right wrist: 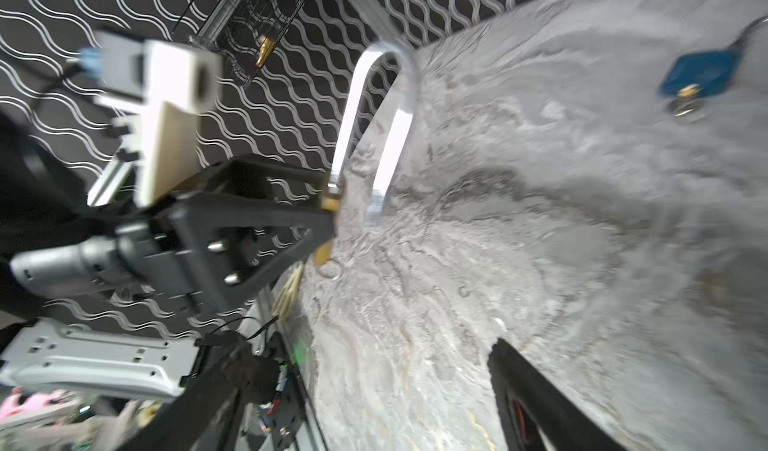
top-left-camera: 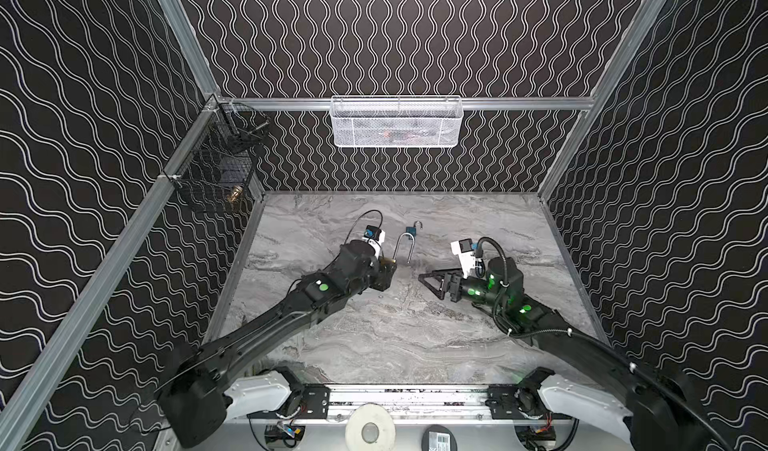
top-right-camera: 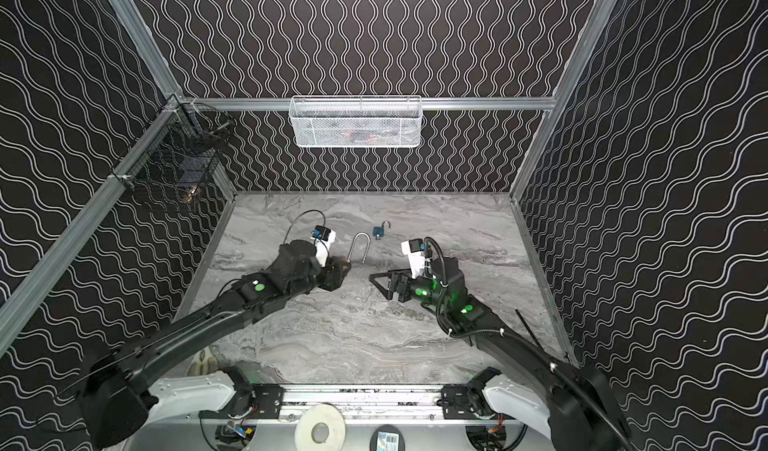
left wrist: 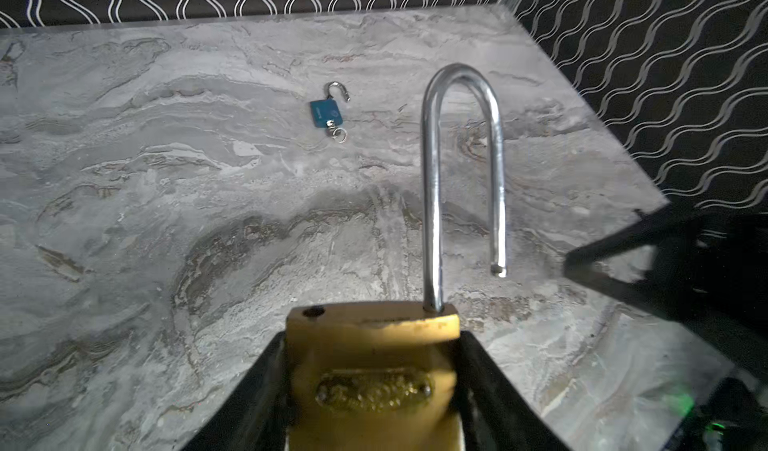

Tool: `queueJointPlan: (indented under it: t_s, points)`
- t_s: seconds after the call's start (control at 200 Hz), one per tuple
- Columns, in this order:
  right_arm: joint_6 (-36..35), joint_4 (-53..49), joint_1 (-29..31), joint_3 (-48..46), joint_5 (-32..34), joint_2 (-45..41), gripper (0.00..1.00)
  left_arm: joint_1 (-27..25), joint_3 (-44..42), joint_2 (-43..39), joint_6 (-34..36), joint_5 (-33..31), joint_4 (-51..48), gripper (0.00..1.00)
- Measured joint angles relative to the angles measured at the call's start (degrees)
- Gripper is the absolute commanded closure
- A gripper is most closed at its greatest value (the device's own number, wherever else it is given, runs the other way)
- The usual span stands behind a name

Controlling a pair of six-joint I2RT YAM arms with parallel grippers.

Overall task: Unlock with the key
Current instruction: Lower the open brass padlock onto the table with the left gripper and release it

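Brass padlock (left wrist: 374, 357): body clamped in left gripper (top-left-camera: 384, 276), forearm stretched low over the table (top-left-camera: 374, 345). Shackle (left wrist: 432, 179) free at one leg, so unlocking looks done. Key ring (right wrist: 330, 269) hangs below the padlock body. Right gripper (top-left-camera: 430, 287): just beside the padlock, jaws apart, empty, pointed toward it. Left to do, probably: set-down only.
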Motion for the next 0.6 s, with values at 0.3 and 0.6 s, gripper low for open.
queueJointPlan:
  t_s: [0.3,0.6]
  points:
    - [-7.5,-11.6,0.3,4.2,6.3,-6.1,0.01,1.7,19.1,24.2,4.6,-6.2,-8.1,1.00]
    - [-8.2,-13.2,0.3,1.4,5.4,-6.9,0.01,7.4,32.2,40.9,7.8,-8.8,-11.9,1.00]
